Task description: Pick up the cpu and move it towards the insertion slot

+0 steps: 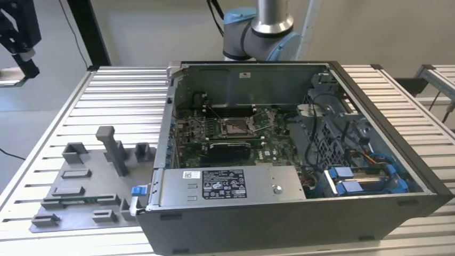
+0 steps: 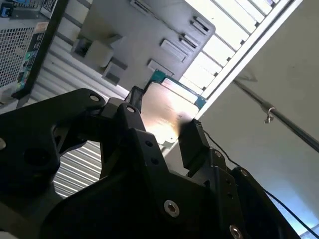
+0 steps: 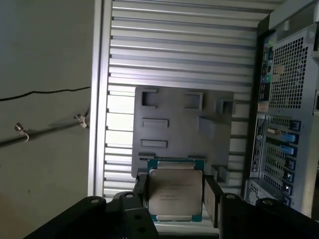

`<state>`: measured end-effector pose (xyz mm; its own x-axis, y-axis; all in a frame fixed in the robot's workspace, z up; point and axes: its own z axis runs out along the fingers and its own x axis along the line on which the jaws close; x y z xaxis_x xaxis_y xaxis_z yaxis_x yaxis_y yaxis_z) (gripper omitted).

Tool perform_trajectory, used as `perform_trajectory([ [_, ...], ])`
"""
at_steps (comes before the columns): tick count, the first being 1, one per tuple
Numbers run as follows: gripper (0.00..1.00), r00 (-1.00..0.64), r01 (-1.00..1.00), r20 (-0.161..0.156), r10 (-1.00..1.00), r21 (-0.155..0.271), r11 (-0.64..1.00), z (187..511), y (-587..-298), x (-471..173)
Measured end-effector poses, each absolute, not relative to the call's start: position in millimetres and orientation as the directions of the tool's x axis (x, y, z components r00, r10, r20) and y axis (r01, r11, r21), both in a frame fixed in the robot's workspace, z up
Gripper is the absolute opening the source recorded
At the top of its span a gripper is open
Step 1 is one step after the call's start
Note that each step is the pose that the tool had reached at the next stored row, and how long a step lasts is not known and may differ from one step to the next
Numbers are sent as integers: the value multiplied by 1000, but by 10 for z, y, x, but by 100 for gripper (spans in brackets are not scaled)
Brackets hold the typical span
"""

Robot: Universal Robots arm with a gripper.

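The cpu (image 3: pixel 175 193) is a thin square chip with a silvery top and a green rim. It is held between the black fingers (image 3: pixel 211 198) of my gripper (image 3: pixel 175 200), which is shut on its two opposite edges. In the second wrist view the cpu (image 2: pixel 167 115) shows pale and glary in the gripper (image 2: pixel 160 124). In the exterior view the gripper (image 1: pixel 21 50) hangs high at the exterior view's left, beyond the table's corner. The insertion slot (image 1: pixel 236 126), a silver-framed square socket, lies on the motherboard inside the open computer case (image 1: pixel 284 213), far from the gripper.
A grey fixture plate (image 1: pixel 78 186) with raised blocks and a post lies on the ribbed metal table (image 1: pixel 121 101), beside the case. The case walls stand around the motherboard, with a labelled silver box (image 1: pixel 227 184) and blue cable clips (image 1: pixel 352 178) inside. The arm's base (image 1: pixel 259 32) stands behind the case.
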<state>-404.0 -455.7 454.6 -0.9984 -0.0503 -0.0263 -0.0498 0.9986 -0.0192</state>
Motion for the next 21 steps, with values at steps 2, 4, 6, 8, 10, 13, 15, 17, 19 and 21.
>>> perform_trajectory([
  [2, 0, -998, -50, -27, -50, -19, 999, 4518, -4553, -3950],
  [4, 0, -998, -50, -27, -50, -19, 999, 4490, -4549, -3856],
  [6, 0, -998, -50, -26, -50, -19, 999, 4461, -4546, -3768],
  [8, 0, -998, -50, -27, -50, -19, 999, 4442, -4546, -3675],
  [10, 0, -998, -50, -27, -50, -19, 999, 4436, -4546, -3585],
  [13, 0, -998, -50, -27, -50, -19, 999, 4435, -4546, -3447],
  [15, 0, -998, -50, -27, -50, -18, 999, 4433, -4546, -3356],
  [17, 0, -998, -50, -27, -50, -17, 999, 4431, -4546, -3269],
  [19, 0, -998, -50, -27, -50, -17, 999, 4421, -4545, -3176],
  [21, 0, -998, -50, -27, -50, -17, 999, 4410, -4545, -3087],
])
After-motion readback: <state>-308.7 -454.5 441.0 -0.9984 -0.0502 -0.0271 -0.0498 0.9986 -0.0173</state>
